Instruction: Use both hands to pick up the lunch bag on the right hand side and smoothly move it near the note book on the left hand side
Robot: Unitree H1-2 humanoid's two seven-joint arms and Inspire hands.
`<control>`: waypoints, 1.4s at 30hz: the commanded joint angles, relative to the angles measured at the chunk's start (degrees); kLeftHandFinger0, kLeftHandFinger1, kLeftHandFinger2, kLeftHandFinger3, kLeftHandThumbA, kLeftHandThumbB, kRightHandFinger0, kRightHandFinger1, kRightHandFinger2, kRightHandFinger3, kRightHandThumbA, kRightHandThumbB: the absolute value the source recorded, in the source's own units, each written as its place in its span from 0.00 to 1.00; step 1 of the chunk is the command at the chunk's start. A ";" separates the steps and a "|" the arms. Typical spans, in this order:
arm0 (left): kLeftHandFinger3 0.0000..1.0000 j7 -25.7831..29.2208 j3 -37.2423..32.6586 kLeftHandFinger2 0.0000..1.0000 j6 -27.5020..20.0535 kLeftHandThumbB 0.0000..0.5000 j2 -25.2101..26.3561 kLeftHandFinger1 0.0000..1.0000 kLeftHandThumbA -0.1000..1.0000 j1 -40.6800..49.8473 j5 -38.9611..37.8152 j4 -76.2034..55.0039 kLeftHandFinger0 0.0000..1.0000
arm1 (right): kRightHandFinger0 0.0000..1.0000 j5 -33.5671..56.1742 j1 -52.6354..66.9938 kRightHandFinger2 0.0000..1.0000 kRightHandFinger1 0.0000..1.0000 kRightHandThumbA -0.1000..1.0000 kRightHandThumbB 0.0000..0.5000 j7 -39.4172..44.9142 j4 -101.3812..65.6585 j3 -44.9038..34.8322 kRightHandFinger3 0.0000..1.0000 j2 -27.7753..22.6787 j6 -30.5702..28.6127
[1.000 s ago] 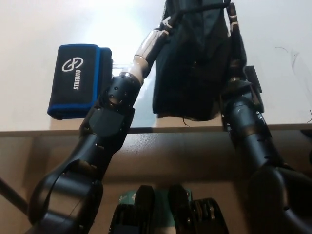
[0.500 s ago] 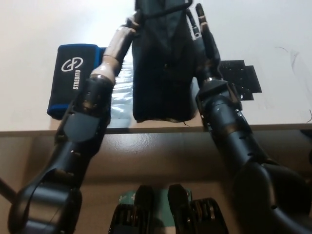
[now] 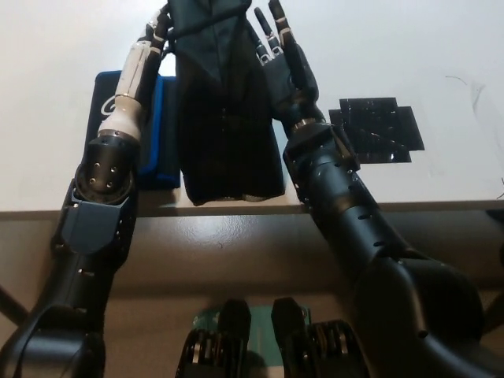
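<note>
Both hands gripped black lunch bag (image 3: 224, 102), left hand (image 3: 157, 27) at 11 o'clock, right hand (image 3: 279, 51), blue notebook (image 3: 161, 134) lettering hidden, white table (image 3: 409, 63), black tape patch (image 3: 378, 130) at 3 o'clock.

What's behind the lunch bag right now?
The blue-edged notebook: a strip shows between the left arm and the lunch bag, and a piece left of that arm; the rest is covered. The black tape patch lies uncovered to the right.

Lunch bag (image 3: 224, 118): matt black cloth. Table (image 3: 441, 47): smooth, pale. Tape patch (image 3: 378, 130): glossy black.
</note>
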 commanded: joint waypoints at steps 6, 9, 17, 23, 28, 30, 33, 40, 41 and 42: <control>1.00 -0.07 1.12 1.00 0.65 0.65 1.74 1.00 1.00 -0.86 -1.49 -6.42 1.00 | 1.00 -2.45 -5.13 1.00 1.00 1.00 0.48 0.03 1.16 1.88 1.00 2.36 -2.04; 1.00 0.04 1.05 1.00 1.17 0.67 1.99 1.00 1.00 -1.13 -1.31 -6.40 1.00 | 1.00 -2.49 -5.20 1.00 1.00 1.00 0.51 -0.35 1.53 1.98 1.00 2.44 -2.08; 1.00 0.34 0.65 1.00 0.71 0.61 1.65 1.00 1.00 -1.49 -1.17 -5.46 1.00 | 1.00 -1.05 -4.88 1.00 1.00 1.00 0.50 1.74 1.68 0.86 1.00 1.65 -1.63; 1.00 0.28 0.63 1.00 1.57 0.62 1.52 1.00 1.00 -1.01 -1.30 -6.83 1.00 | 1.00 -1.20 -5.33 1.00 1.00 1.00 0.52 0.48 1.86 0.94 1.00 2.24 -1.66; 1.00 -0.11 0.48 1.00 1.73 0.63 2.44 1.00 1.00 -1.03 -0.96 -6.40 1.00 | 1.00 -9.14 -3.84 1.00 1.00 1.00 0.55 -4.04 1.35 7.11 1.00 0.71 -11.14; 1.00 -0.91 0.37 1.00 2.00 0.62 3.02 1.00 1.00 -0.93 -1.13 -5.94 1.00 | 1.00 -11.53 -3.05 1.00 1.00 1.00 0.67 -6.94 0.69 9.31 1.00 -0.22 -14.41; 1.00 -2.12 0.42 1.00 2.42 0.72 4.01 1.00 1.00 -0.41 -1.59 -5.88 1.00 | 1.00 -9.67 -2.04 1.00 1.00 1.00 0.85 -3.69 -0.90 8.99 1.00 -1.58 -14.56; 1.00 -3.91 0.73 1.00 2.81 0.82 5.18 1.00 1.00 1.07 -2.97 -8.19 1.00 | 1.00 -6.83 1.72 1.00 1.00 1.00 0.87 2.81 -8.81 8.35 1.00 -3.26 -11.28; 1.00 -4.19 0.81 1.00 3.45 0.81 5.36 1.00 1.00 1.64 -3.22 -9.59 1.00 | 1.00 -6.60 2.54 1.00 1.00 1.00 0.87 3.43 -10.35 8.46 1.00 -3.41 -10.67; 1.00 -4.37 0.87 1.00 3.87 0.81 5.51 1.00 1.00 2.00 -3.40 -10.38 1.00 | 1.00 -6.58 3.05 1.00 1.00 1.00 0.88 3.64 -11.33 8.59 1.00 -3.47 -10.28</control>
